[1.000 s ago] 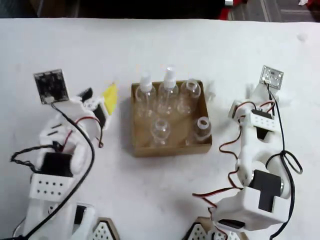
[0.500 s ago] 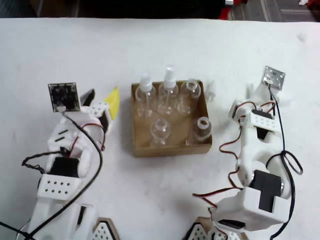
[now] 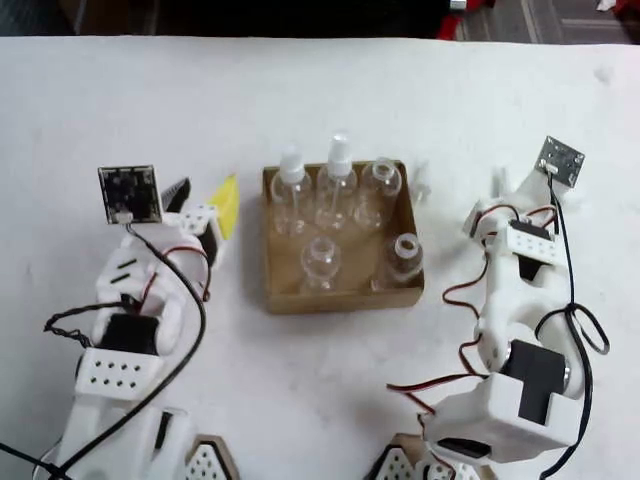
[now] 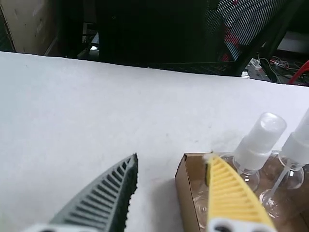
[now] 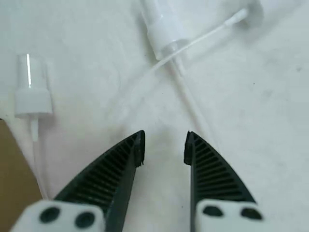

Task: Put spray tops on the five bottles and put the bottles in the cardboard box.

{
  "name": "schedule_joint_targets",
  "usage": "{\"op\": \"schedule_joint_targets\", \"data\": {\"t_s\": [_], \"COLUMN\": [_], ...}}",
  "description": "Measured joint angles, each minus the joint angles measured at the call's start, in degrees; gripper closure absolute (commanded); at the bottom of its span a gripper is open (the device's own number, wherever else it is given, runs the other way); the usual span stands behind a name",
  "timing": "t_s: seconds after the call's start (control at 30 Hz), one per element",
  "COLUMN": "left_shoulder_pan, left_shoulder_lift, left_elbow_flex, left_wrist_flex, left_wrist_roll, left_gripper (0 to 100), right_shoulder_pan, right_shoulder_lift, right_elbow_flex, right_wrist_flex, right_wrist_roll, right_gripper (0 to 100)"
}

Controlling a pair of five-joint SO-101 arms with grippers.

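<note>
**Change.** My right gripper has drifted a little farther out from the right side of the shallow brown cardboard box. My left gripper swung in toward the box's left wall, then held there.

**Tool state.** The right gripper's black ribbed jaws are partly open with nothing between them. They sit low over the table, right of the box. The left gripper's grey and yellow jaws are spread wide and empty, just beside the box's back left corner.

**Task things.** The five clear round plastic bottles all stand inside the box. Two in the back row carry tops and three necks are bare. One loose white spray top with a thin dip tube lies just beside the box's right wall. A second loose white spray top lies farther out.

**Reading.** I judge the right arm is lining up to pick a third top (capping is the work left, not boxing).

**Labels.** I see no label or legible writing on bottles, tops or box.
</note>
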State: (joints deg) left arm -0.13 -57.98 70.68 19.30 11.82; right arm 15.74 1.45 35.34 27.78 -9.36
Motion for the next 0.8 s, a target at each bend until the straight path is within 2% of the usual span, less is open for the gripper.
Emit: {"op": "schedule_joint_targets", "data": {"t_s": [0.17, 0.3, 0.57, 0.8], "left_shoulder_pan": [0.00, 0.00, 0.00, 0.00], "left_shoulder_lift": [0.00, 0.00, 0.00, 0.00], "left_elbow_flex": [0.00, 0.88, 4.48, 4.66], "left_wrist_flex": [0.00, -3.08, -9.23, -9.41], "left_wrist_roll": [-0.62, -3.52, -4.40, -4.40], "left_gripper": [79, 79, 79, 79], "right_shoulder_pan": [0.09, 0.09, 0.18, 5.45], "right_shoulder_lift": [0.00, 0.00, 0.00, 2.90], "right_elbow_flex": [-2.99, -7.65, -20.04, -37.27], "right_wrist_flex": [3.60, 11.34, 24.97, 32.53], "right_wrist_roll": [0.00, 0.00, 0.00, 0.00], "right_gripper": [87.8, 87.8, 87.8, 87.8]}}
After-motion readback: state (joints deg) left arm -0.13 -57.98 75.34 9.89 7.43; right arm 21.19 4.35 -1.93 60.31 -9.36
